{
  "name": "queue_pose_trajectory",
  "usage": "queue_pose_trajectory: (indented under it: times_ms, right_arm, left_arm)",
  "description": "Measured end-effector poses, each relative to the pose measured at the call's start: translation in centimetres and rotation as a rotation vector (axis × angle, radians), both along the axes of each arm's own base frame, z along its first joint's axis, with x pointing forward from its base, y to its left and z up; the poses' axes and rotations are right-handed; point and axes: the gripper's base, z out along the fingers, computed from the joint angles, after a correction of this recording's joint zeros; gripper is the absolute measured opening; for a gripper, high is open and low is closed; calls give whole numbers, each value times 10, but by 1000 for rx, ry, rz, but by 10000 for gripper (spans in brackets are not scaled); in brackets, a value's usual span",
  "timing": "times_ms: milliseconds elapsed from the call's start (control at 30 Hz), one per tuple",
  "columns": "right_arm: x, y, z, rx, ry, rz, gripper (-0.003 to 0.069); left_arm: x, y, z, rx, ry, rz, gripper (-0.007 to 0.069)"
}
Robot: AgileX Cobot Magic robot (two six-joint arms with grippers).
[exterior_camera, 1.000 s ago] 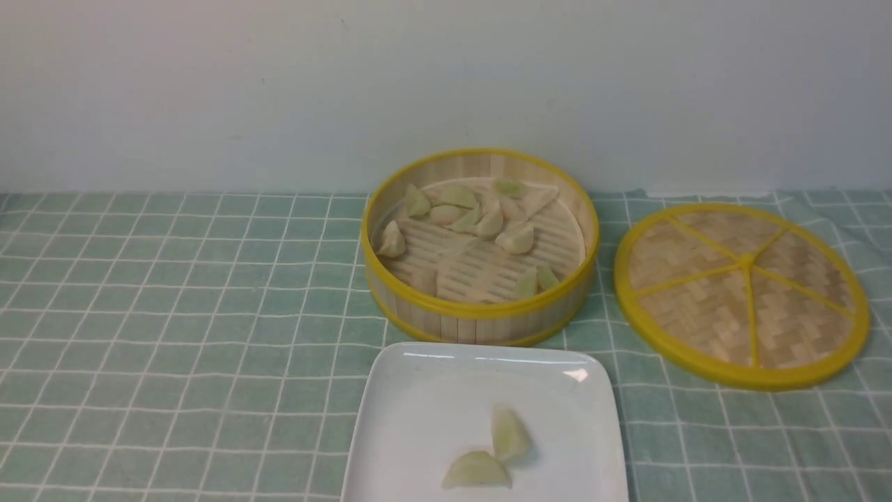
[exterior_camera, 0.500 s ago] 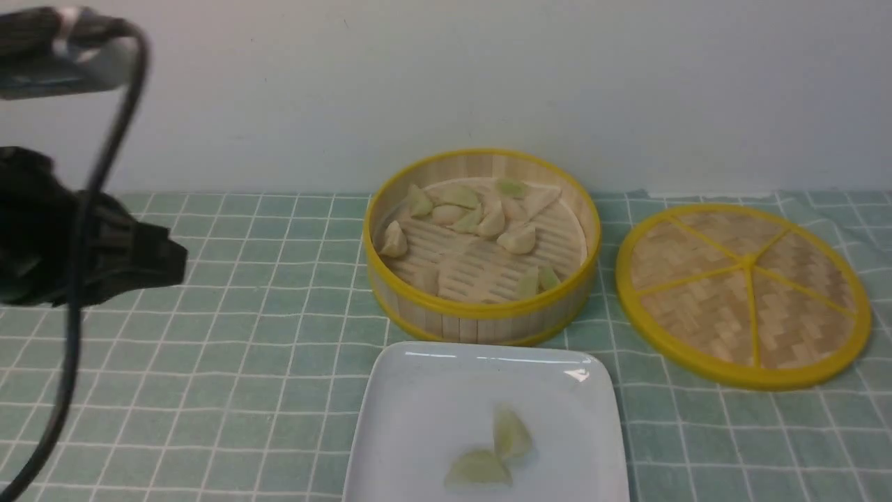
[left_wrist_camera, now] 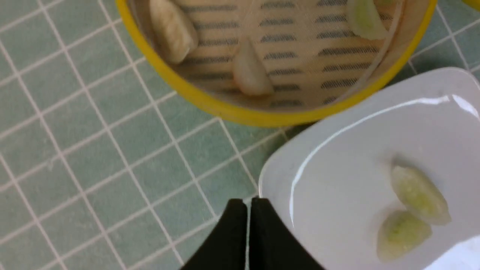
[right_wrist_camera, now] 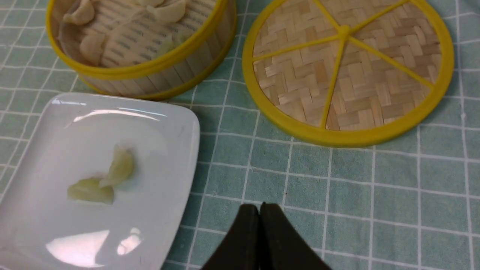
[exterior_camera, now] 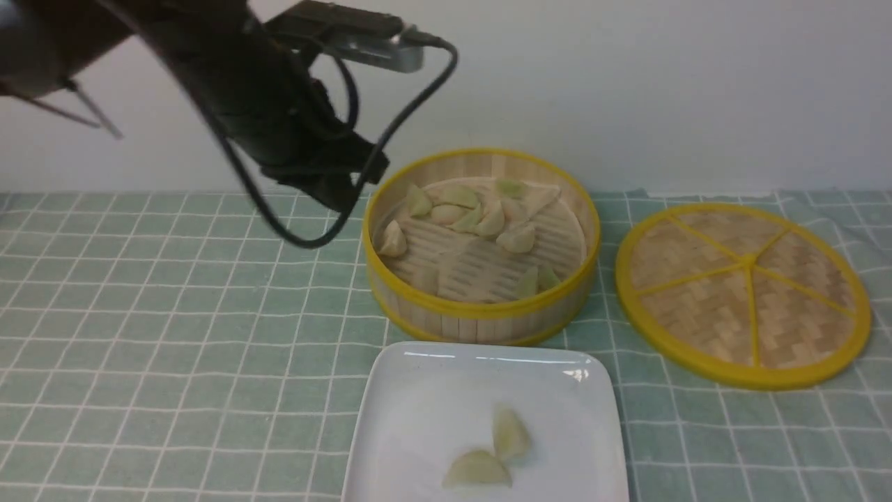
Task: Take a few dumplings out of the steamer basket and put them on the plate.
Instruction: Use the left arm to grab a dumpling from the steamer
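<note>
The steamer basket (exterior_camera: pixel 481 310) stands at mid table and holds several pale dumplings (exterior_camera: pixel 516 238). The white plate (exterior_camera: pixel 418 390) lies just in front of it with two greenish dumplings (exterior_camera: pixel 511 432) on it. My left gripper (exterior_camera: pixel 339 197) hangs above the cloth beside the basket's left rim, shut and empty. In the left wrist view the shut gripper (left_wrist_camera: pixel 249 204) is over the plate's corner (left_wrist_camera: pixel 285 168), with the basket (left_wrist_camera: pixel 240 114) and a dumpling (left_wrist_camera: pixel 251 73) beyond. My right gripper (right_wrist_camera: pixel 259 208) is shut and empty over bare cloth, to the right of the plate (right_wrist_camera: pixel 176 123).
The flat woven lid (exterior_camera: pixel 742 293) lies on the cloth to the right of the basket. It also shows in the right wrist view (right_wrist_camera: pixel 348 71). The green checked cloth (exterior_camera: pixel 174 335) covers the table. A pale wall stands behind.
My left arm has swung in from the far left edge to high beside the basket's left rim. The dumplings, plate, basket and lid have not moved.
</note>
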Motion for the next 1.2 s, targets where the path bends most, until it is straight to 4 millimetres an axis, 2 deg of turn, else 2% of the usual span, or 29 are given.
queue_pose_trajectory:
  times_ms: [67,133,167,333,467,533,600,733,867,1200]
  right_arm:
    - [0,0,0,-1,0,2,-12]
    - [0,0,0,-3,0,4,-12]
    - [0,0,0,-3,1,4,-12]
    - [0,0,0,-4,1,4,-12]
    - [0,0,0,-4,1,4,-12]
    - [0,0,0,-4,1,4,-12]
    - [0,0,0,-4,1,4,-12]
    - [0,0,0,-4,1,4,-12]
    - [0,0,0,-4,1,4,-12]
    - [0,0,0,-5,1,5,-12]
  left_arm:
    - [23,-14,-8,26,-1,-21,-6]
    - [35,-20,-15,37,-6,-23,-6]
    - [49,-24,-23,44,-16,-24,-6]
    - [84,-34,-53,78,-35,-30,-5]
    - [100,-37,-80,123,-22,-34,33]
    - [106,-36,-96,152,-11,-33,101]
    - [107,-37,-103,161,-5,-34,130]
    - [113,-37,-124,184,10,-35,330]
    - [116,-42,-133,181,5,-53,439]
    - [112,-55,-139,316,-40,-124,426]
